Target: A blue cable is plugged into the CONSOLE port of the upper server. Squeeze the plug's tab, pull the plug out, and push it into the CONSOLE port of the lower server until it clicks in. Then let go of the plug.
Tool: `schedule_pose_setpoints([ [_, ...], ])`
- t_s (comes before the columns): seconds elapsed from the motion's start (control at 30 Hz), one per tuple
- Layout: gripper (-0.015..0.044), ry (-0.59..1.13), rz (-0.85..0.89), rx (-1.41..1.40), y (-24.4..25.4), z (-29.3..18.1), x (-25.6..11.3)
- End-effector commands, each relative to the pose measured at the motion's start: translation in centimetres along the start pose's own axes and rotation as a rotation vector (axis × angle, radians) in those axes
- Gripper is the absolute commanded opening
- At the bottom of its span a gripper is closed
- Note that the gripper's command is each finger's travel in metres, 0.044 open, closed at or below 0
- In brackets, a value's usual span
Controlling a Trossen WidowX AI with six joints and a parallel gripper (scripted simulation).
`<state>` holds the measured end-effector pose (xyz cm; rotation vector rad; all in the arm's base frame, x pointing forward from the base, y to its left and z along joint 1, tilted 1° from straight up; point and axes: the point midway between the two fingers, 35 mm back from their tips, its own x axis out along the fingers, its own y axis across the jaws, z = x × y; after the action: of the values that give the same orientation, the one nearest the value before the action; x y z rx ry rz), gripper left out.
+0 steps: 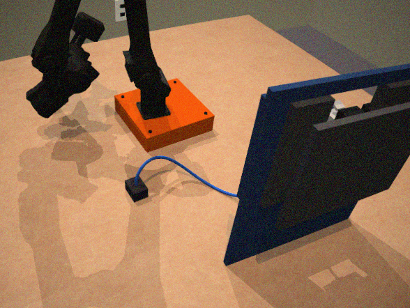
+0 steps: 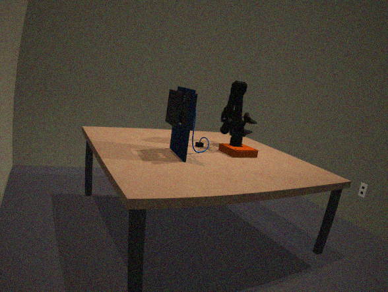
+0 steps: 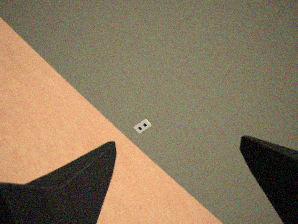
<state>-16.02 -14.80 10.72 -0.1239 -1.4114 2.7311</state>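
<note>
Counter [image 1: 195,251] [image 2: 237,178], upright blue panel [image 1: 245,195] [image 2: 179,142], open gripper [image 2: 253,127] [image 3: 178,145] pointing away from it.
The blue cable [image 1: 206,182] [image 2: 208,144] runs between panel and black block [image 1: 136,189] [image 2: 199,145], well apart from the gripper; its plug is hidden.
</note>
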Motion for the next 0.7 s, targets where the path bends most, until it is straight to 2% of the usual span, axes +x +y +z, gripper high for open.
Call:
schedule_pose_setpoints([
  [0.0,0.0374,0.009,0.005,-0.008,0.1,-0.2,0.0],
  [0.07,0.0321,0.050,0.046,-0.063,0.6,-1.2,-0.5],
  [0.17,0.0242,-0.054,0.141,-0.109,2.1,0.3,-2.8],
  [0.4,0.0239,-0.282,0.367,-0.124,4.9,2.7,-9.2],
  [0.67,0.0239,-0.576,0.552,-0.233,5.8,4.3,-16.8],
])
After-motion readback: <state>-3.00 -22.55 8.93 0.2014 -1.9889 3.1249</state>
